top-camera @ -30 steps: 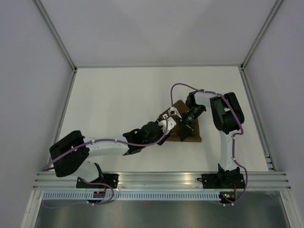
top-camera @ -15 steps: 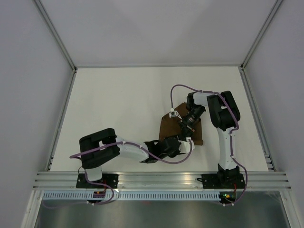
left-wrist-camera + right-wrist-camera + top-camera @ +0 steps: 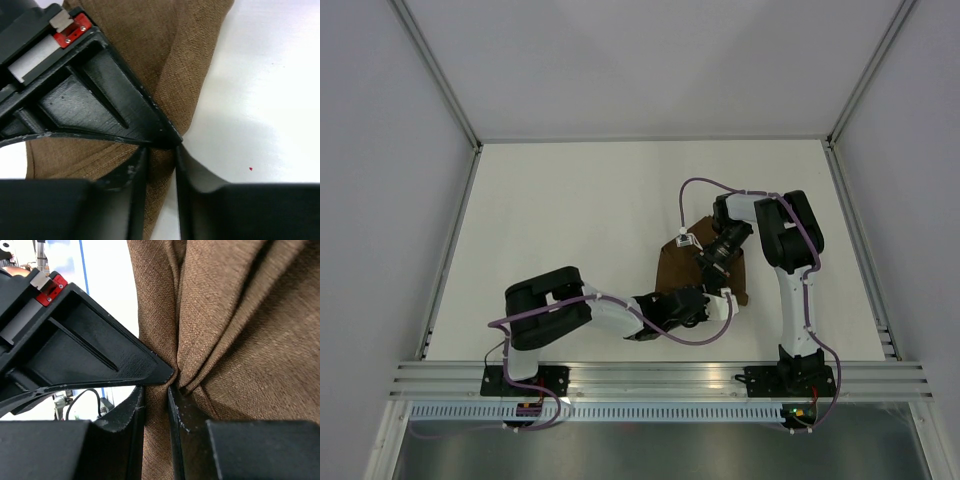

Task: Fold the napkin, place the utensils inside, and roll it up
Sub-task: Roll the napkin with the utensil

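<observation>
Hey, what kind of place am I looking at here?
Probably a robot lab test cell: a white table boxed in by plain panels, a left arm and right arm bolted to an aluminium rail, and one brown napkin.

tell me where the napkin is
The napkin sits right of centre on the table in the top view, pinched in the jaws of the left arm at its near edge and the right arm close beside it.
</observation>
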`<state>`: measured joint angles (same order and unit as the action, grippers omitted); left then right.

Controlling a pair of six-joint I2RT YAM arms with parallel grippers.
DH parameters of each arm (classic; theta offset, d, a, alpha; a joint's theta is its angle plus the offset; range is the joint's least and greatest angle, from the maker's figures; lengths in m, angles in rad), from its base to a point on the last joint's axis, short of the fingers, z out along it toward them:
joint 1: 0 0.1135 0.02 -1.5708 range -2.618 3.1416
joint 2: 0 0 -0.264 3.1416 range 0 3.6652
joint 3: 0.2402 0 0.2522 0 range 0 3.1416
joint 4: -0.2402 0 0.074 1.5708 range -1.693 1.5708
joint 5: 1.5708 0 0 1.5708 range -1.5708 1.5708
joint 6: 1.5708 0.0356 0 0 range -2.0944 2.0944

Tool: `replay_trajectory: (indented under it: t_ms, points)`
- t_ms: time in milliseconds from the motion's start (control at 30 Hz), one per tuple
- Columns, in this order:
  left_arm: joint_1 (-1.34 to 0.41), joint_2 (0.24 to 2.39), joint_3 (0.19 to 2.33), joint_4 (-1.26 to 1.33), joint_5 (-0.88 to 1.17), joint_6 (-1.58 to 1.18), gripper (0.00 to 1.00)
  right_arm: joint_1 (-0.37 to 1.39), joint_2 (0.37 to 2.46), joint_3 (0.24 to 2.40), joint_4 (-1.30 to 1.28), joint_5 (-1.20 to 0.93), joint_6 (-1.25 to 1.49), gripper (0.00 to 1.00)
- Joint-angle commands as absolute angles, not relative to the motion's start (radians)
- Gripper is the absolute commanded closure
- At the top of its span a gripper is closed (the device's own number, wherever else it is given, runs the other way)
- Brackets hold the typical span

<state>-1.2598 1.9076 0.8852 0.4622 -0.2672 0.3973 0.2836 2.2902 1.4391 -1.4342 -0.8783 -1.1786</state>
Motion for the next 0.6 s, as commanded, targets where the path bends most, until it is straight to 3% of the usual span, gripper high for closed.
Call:
replay_trajectory:
  t_ms: [0, 100, 200, 233, 333, 567]
  points:
    - [-1.241, 1.944, 0.882, 0.44, -0.155, 0.379, 0.75, 0.273, 2.335, 1.453, -1.284, -0.756, -1.246, 0.82]
    - [-1.221, 1.945, 0.884, 0.399, -0.088, 0.348, 0.87, 0.268, 2.326, 1.456, -1.292, -0.761, -1.246, 0.78]
    - [-1.194, 1.942, 0.89, 0.341, -0.011, 0.319, 0.95, 0.261, 2.287, 1.448, -1.281, -0.784, -1.232, 0.63]
    - [-1.186, 1.947, 0.902, 0.316, 0.02, 0.315, 0.96, 0.255, 2.273, 1.444, -1.284, -0.793, -1.232, 0.56]
    - [-1.155, 1.956, 0.932, 0.24, 0.11, 0.287, 0.98, 0.232, 2.2, 1.442, -1.292, -0.833, -1.227, 0.49]
    - [-1.065, 1.954, 0.965, 0.166, 0.305, 0.19, 0.98, 0.131, 1.998, 1.474, -1.292, -0.946, -1.18, 0.44]
